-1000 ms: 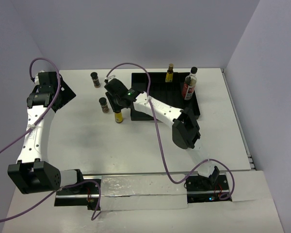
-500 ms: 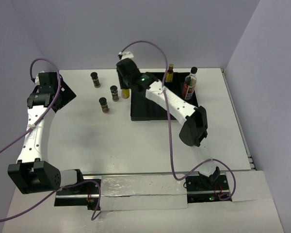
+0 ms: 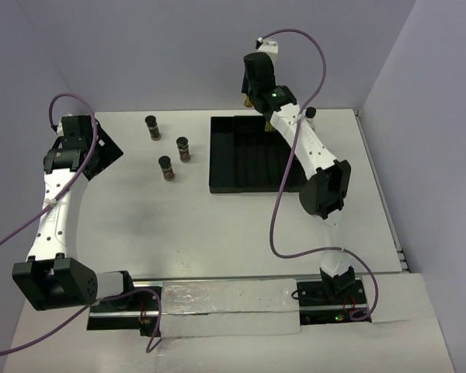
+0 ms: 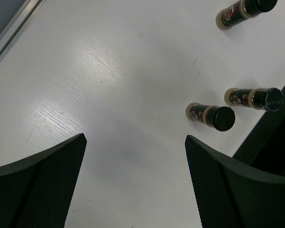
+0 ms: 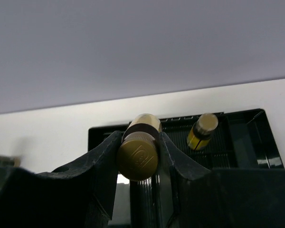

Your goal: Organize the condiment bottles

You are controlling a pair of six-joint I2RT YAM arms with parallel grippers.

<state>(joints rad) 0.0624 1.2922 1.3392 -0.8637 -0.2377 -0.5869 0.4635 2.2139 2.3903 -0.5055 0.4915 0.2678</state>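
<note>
Right gripper (image 5: 138, 138) pinching yellow bottle (image 5: 137, 160) above tray (image 5: 249, 142), cap toward wrist camera, long axis along jaws, probably nearer horizontal; left gripper (image 4: 135, 142) spread, empty

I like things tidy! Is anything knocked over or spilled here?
No, nothing is spilled or tipped. Three dark bottles stand upright on the table beside the black tray, and the right gripper holds a yellow bottle up.

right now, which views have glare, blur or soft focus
Left wrist: a bright sheen streaks the table, and a faint shadow lies below the open left pincer. Right wrist: the yellow bottle shut in the right pincer is crisp, but a bottle at the left edge is smeared. Top external: even light, only faint shadows on the table.
</note>
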